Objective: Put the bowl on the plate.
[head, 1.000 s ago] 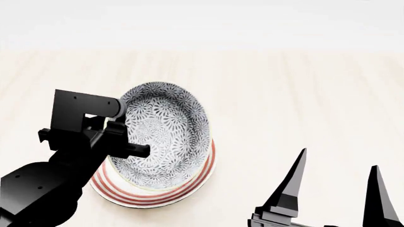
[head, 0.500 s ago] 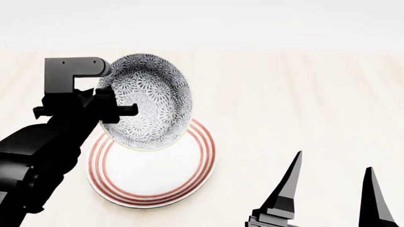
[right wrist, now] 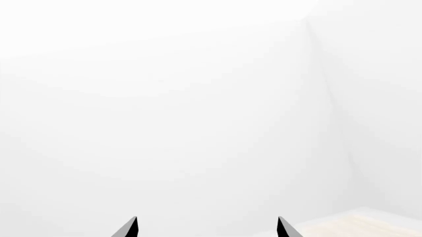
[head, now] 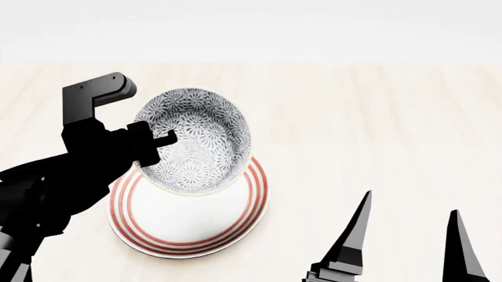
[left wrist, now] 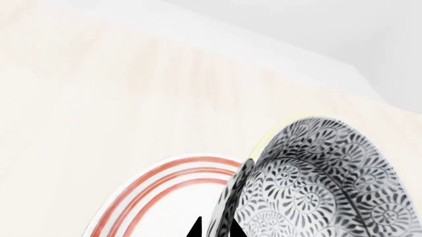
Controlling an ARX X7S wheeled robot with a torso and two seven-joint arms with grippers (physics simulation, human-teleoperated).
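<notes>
The bowl [head: 196, 138], grey-and-white floral with a pale rim, hangs tilted over the far half of the plate [head: 196, 220], a white plate with red rings. Whether the two touch I cannot tell. My left gripper [head: 155, 145] is shut on the bowl's left rim. In the left wrist view its fingertips [left wrist: 195, 228] pinch the bowl [left wrist: 323, 182] wall, with the left gripper [left wrist: 216, 230] over the plate [left wrist: 168, 174]. My right gripper [head: 410, 205] stands open at the near right, holding nothing. In its own wrist view the right gripper [right wrist: 206, 223] faces only a blank white background.
The pale wooden tabletop [head: 377, 117] stretches around the plate, with its far edge running across the top of the head view. No other objects show on it.
The bowl, tilted on the plate a second ago, rose up and to the left. It has since come back down over the plate's far side and is less tilted. The right gripper sank slightly.
</notes>
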